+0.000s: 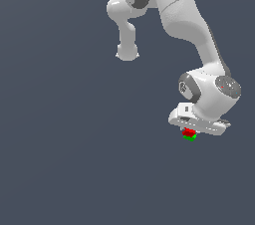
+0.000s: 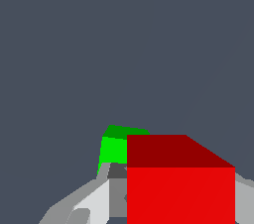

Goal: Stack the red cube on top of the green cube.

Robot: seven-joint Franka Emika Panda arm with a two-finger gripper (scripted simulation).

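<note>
White arm (image 1: 199,35) bent steeply downward, fingers (image 2: 94,203) mostly hidden.

Backdrop (image 1: 60,144): one flat, uniform slate blue-grey field filling the exterior view edge to edge. No seam or horizon line separates floor from wall; cannot tell which of the two it is. No texture or pattern on it. Lighting even and diffuse, no bright patches. Wrist view shows the same slate surface (image 2: 74,44), equally plain, with only a very faint diagonal change in tone.
</note>
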